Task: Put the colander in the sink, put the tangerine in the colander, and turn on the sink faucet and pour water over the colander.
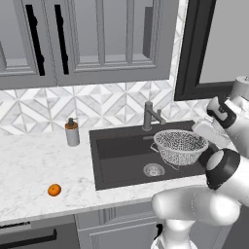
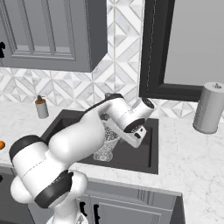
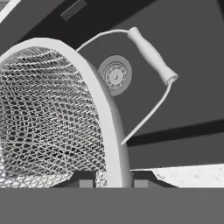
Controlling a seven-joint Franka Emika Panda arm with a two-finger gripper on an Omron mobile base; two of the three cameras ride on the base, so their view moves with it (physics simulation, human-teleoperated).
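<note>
In the right base view the arm's white links cover most of the colander (image 2: pixel 106 146), leaving a patch of mesh below the wrist; the sink faucet (image 2: pixel 108 95) shows as a sliver above the arm, and the sink (image 2: pixel 144 157) is screened through its middle. The tangerine (image 2: pixel 1 145) is cut by the left edge there. In the left base view the arm hides the sink's right end. In the hand view the colander's rim hides the gap between the fingers (image 3: pixel 85 178), whose tips barely clear the bottom, and the left edge crops the mesh bowl.
</note>
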